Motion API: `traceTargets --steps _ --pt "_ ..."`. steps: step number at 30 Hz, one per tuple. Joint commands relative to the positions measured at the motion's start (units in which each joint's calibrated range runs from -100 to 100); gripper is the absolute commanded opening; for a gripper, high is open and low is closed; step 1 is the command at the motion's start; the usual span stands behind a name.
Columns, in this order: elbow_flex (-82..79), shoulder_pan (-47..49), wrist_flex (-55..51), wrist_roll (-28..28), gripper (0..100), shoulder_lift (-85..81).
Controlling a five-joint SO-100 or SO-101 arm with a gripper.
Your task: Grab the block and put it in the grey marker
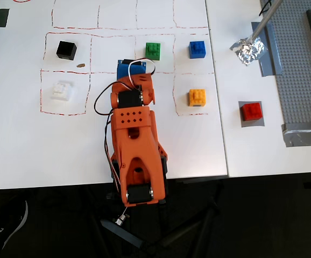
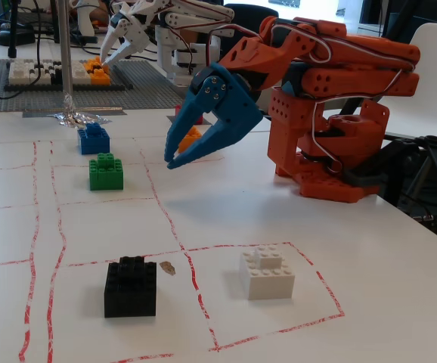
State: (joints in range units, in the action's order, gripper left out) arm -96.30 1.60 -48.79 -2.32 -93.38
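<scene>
The red block (image 1: 251,110) sits on the grey marker (image 1: 251,124), a square grey patch at the right of the table in the overhead view. My orange arm is folded back over its base in the middle. Its blue gripper (image 1: 131,68) is far left of the block and hangs above the table, between the green and white bricks. In the fixed view the gripper (image 2: 170,160) points down and left with its fingertips together and nothing between them. A bit of the red block (image 2: 188,115) shows behind the gripper there.
On the red-lined grid are a green brick (image 1: 153,50), a blue brick (image 1: 197,49), an orange brick (image 1: 197,97), a black brick (image 1: 66,49) and a white brick (image 1: 61,89). Crumpled foil (image 1: 248,49) and a grey studded baseplate (image 1: 306,70) lie at the right.
</scene>
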Motion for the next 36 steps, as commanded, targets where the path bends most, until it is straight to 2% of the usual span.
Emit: traceTargets --steps 1,9,36 --pt "2.6 0.7 -2.9 0.0 0 -2.7" --pt "-2.7 -2.3 -2.9 1.6 0 -6.1" --pt "-3.4 -0.9 -2.8 2.3 0 -6.2"
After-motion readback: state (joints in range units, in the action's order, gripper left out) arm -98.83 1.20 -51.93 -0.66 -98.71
